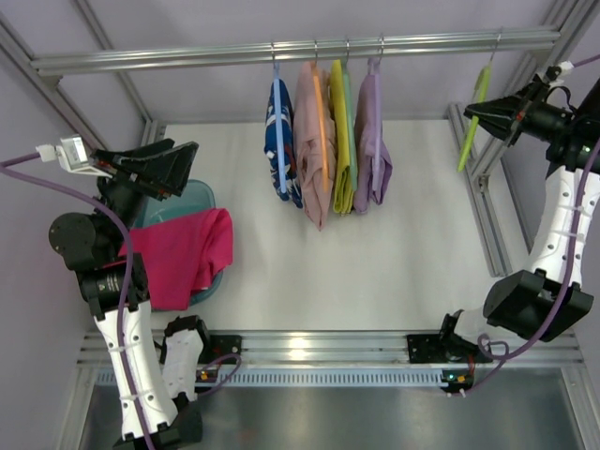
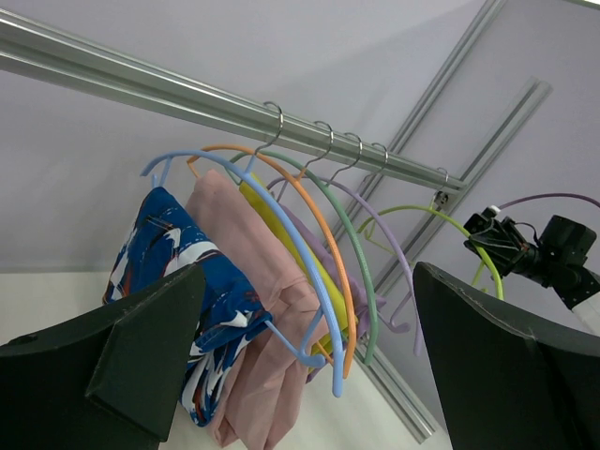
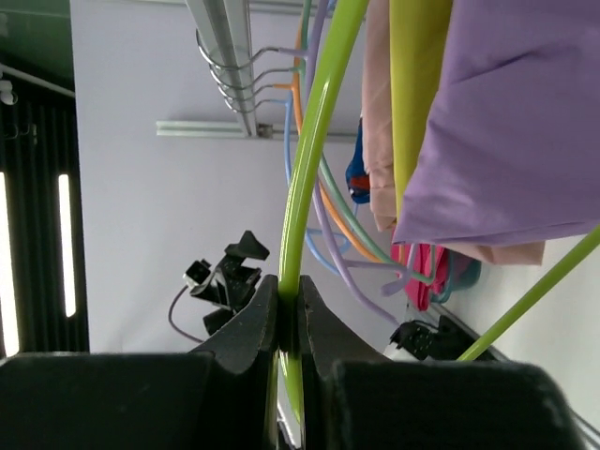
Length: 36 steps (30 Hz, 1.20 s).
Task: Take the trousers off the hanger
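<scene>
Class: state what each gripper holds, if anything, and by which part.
The right gripper pinches the lime-green hanger on its thin curved arm. The left gripper is open, holding nothing.

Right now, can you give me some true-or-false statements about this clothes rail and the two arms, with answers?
The bright magenta-pink fabric trousers hang on the thin lime-green plastic hanger. False: they lie draped over a teal tub.
The right end effector is shut on the lime-green hanger. True.
The left end effector grips a garment. False: it is open and empty.
Four garments hang from the metal rail. True.
</scene>
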Each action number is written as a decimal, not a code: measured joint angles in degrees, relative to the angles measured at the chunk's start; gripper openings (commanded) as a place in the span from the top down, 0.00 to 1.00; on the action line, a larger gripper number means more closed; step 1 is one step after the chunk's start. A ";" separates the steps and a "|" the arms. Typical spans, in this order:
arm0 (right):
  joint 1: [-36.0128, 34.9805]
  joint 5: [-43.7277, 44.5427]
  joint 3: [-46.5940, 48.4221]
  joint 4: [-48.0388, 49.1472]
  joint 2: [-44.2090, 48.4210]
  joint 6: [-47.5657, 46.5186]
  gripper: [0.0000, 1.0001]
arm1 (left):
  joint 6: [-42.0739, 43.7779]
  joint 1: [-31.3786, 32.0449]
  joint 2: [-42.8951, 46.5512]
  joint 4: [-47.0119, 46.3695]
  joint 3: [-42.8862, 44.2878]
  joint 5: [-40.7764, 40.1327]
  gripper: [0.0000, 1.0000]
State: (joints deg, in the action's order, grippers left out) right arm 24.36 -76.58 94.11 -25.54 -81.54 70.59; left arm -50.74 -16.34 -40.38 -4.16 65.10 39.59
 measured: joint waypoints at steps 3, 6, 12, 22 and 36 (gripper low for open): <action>3.39 0.04 -0.13 -0.24 0.09 -1.79 1.00 | 0.17 0.00 0.02 0.00 -0.17 0.00 0.01; 5.79 0.07 -0.55 -0.17 0.09 -3.15 1.00 | 0.35 0.00 0.04 0.04 -0.76 0.00 0.01; 8.92 -0.33 -0.57 -0.09 -0.66 -4.61 0.72 | 1.05 0.00 0.11 0.57 -1.60 0.00 0.01; 11.06 0.52 -2.95 -3.23 -0.42 -6.97 0.01 | 1.79 0.00 0.26 2.25 -3.45 0.02 0.01; 16.87 12.98 -2.78 -23.78 10.19 -29.09 0.01 | 14.56 0.00 -2.91 23.91 -2.84 0.48 0.02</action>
State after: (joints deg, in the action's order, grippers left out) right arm 41.23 -63.59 91.33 -49.32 -71.35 41.50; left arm -36.18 -16.34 -43.29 19.75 62.26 40.07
